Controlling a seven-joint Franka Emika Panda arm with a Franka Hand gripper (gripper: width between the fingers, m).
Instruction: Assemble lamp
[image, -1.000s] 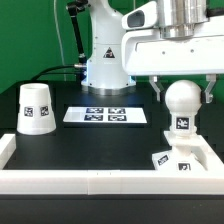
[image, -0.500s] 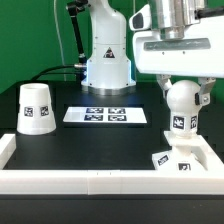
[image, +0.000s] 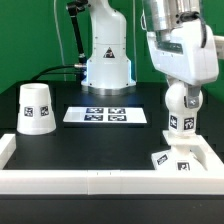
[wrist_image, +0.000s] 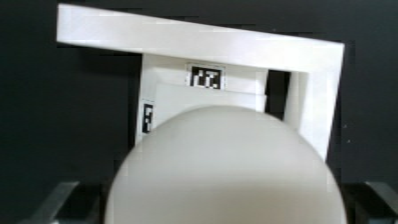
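Note:
The white bulb (image: 177, 112) stands upright on the flat square base (image: 178, 160) at the exterior view's right, its tag facing front. My gripper (image: 179, 96) is turned at an angle and shut on the bulb's ball top. In the wrist view the bulb (wrist_image: 222, 165) fills the space between my two dark fingers, and the base (wrist_image: 205, 78) with its tag lies beneath it. The cone-shaped shade (image: 36, 108) stands apart on the black table at the exterior view's left.
The marker board (image: 106, 115) lies flat in the middle of the table. A white raised wall (image: 60, 180) borders the table's front and sides and shows behind the base in the wrist view (wrist_image: 196, 30). The arm's white pedestal (image: 105, 65) stands at the back.
My hand has twisted around the bulb's upright axis and now stands at an angle. The bulb's tag has shifted slightly toward the exterior view's left. The shade has not moved.

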